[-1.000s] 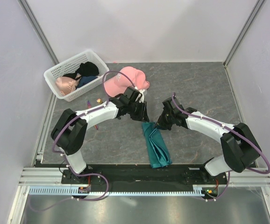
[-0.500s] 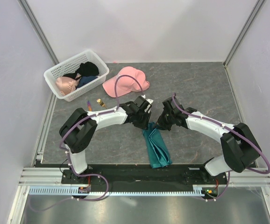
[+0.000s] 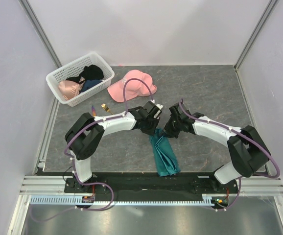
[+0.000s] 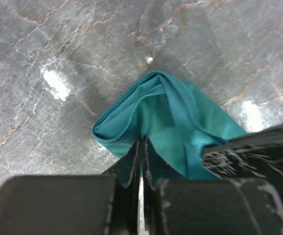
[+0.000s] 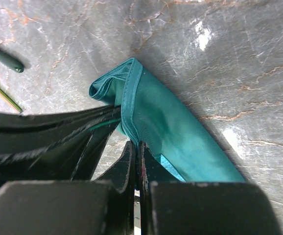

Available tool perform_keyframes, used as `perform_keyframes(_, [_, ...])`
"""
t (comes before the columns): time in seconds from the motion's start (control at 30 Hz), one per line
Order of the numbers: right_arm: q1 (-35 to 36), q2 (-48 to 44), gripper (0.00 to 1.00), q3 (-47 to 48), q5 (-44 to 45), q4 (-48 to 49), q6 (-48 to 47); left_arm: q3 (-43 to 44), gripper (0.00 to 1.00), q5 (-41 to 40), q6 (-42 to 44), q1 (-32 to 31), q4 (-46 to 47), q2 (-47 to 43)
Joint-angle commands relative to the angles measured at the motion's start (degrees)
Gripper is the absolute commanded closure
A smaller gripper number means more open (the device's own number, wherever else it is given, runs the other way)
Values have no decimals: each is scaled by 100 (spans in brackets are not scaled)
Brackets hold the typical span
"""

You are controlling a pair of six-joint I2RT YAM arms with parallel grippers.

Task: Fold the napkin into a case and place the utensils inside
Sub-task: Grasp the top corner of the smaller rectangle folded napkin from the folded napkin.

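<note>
A white plastic basket (image 3: 68,65) with latticed walls sits at the far left corner of the worktop (image 3: 205,93). It holds a crumpled black cloth (image 3: 90,72), a peach-coloured soft item (image 3: 68,89) and a bit of blue fabric (image 3: 90,84). Just beside it lies a pink cap (image 3: 131,84), brim toward the basket.

The napkin (image 3: 165,156) is a soft teal-green cloth folded into a long, narrow, layered strip. It lies on the grey marbled stone surface between the two arms, running from the near edge toward the middle. Its far end is rounded, with a stitched hem curling over.

The left hand (image 4: 141,152) is clenched on that far end, with the dark fingers pinched together on the hem. The right hand (image 5: 137,155) is likewise clamped on the napkin's edge from the other side.

The fork (image 3: 105,106), with its gold head, and the purple-and-orange piece (image 3: 93,108) lie on the worktop near the basket, partly under the left arm.
</note>
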Motion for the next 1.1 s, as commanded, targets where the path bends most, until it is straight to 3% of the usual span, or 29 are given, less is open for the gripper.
perform_keyframes(0.0, [21, 211, 100, 284, -188, 47, 307, 253, 98, 433, -205, 118, -34, -316])
perform_keyframes(0.27, [65, 598, 100, 258, -452, 565, 914, 52, 98, 1259, -689, 338, 115, -333])
perform_keyframes(0.47, [65, 958, 100, 328, -487, 1031, 294, -107, 98, 1638, -1058, 470, 256, -368])
perform_keyframes(0.53, [56, 950, 92, 477, -443, 786, -7, -151, 98, 1673, -1102, 488, 273, -360])
perform_keyframes(0.6, [56, 854, 75, 513, -478, 610, -351, -186, 98, 1717, -1120, 531, 264, -368])
perform_keyframes(1.07, [65, 230, 61, 249, -707, 398, -641, -230, 98, 1787, -1129, 584, 317, -360])
